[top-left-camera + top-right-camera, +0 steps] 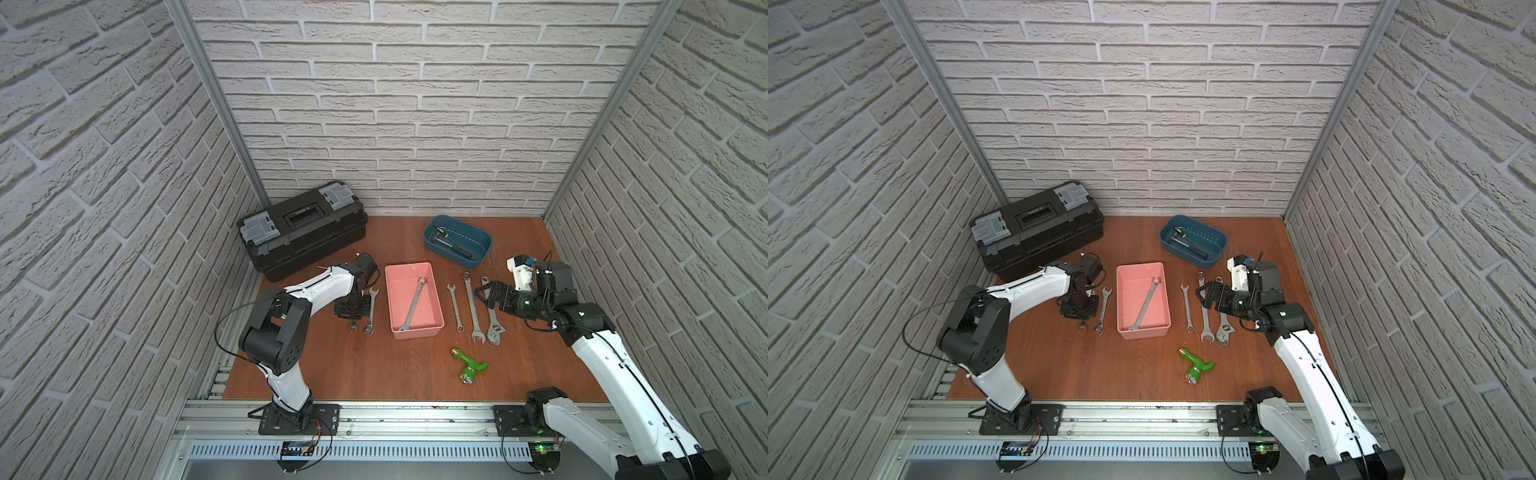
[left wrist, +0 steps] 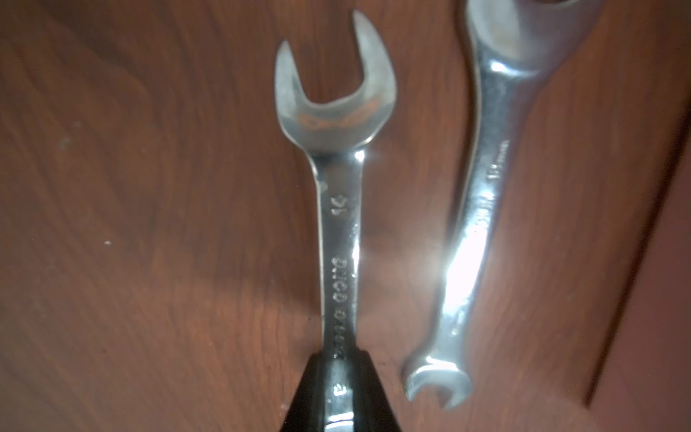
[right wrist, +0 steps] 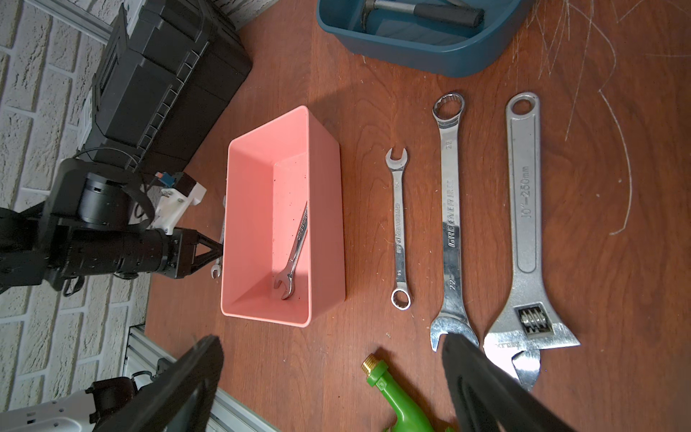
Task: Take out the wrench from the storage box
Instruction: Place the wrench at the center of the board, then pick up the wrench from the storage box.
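Observation:
The pink storage box (image 1: 432,328) (image 1: 1160,330) (image 3: 325,209) stands open at mid-table. One silver wrench (image 1: 415,303) (image 1: 1147,302) (image 3: 297,247) lies slanted inside it. Left of the box, my left gripper (image 1: 353,322) (image 1: 1082,322) (image 2: 338,355) points down at the table, shut on the shaft of a small open-end spanner (image 2: 338,232). A second spanner (image 1: 371,309) (image 2: 471,262) lies loose beside it. My right gripper (image 1: 480,293) (image 1: 1202,293) (image 3: 332,342) hovers right of the box above a row of tools, wide open and holding nothing.
A small combination wrench (image 1: 455,307), a long one (image 1: 471,305) and an adjustable wrench (image 1: 492,318) lie right of the box. A green hose fitting (image 1: 469,363) lies nearer the front. A black toolbox (image 1: 303,230) and a blue tub (image 1: 478,257) with a hammer stand at the back.

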Controlling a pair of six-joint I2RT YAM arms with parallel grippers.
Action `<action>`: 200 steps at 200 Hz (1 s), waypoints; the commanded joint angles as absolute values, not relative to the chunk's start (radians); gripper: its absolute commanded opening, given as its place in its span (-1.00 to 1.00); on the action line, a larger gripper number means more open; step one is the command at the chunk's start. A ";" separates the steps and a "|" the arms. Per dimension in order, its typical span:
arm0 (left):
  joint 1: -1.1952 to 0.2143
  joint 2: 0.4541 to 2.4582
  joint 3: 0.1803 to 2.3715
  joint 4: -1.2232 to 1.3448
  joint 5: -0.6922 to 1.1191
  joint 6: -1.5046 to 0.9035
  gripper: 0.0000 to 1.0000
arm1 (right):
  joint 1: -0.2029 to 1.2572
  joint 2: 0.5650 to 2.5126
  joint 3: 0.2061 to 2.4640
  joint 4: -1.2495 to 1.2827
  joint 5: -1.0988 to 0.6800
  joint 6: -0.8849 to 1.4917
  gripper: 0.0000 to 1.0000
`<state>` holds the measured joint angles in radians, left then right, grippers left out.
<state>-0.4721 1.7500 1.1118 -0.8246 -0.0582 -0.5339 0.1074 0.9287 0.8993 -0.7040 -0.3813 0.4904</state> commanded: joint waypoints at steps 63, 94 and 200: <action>-0.458 1.768 1.136 -0.819 -0.046 -0.525 -0.40 | 0.101 0.922 0.932 -0.716 -0.364 0.478 0.92; -0.529 1.690 1.263 -0.924 -0.088 -0.559 -0.29 | 0.101 0.911 0.936 -0.712 -0.343 0.474 0.92; -0.803 1.967 1.628 -0.869 -0.067 -0.576 -0.15 | 0.090 0.890 0.916 -0.710 -0.343 0.465 0.93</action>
<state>-0.7883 1.8717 1.6157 -0.9009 -0.0849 -0.5705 0.1013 0.9169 0.9051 -0.7238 -0.3511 0.4789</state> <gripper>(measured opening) 0.425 0.966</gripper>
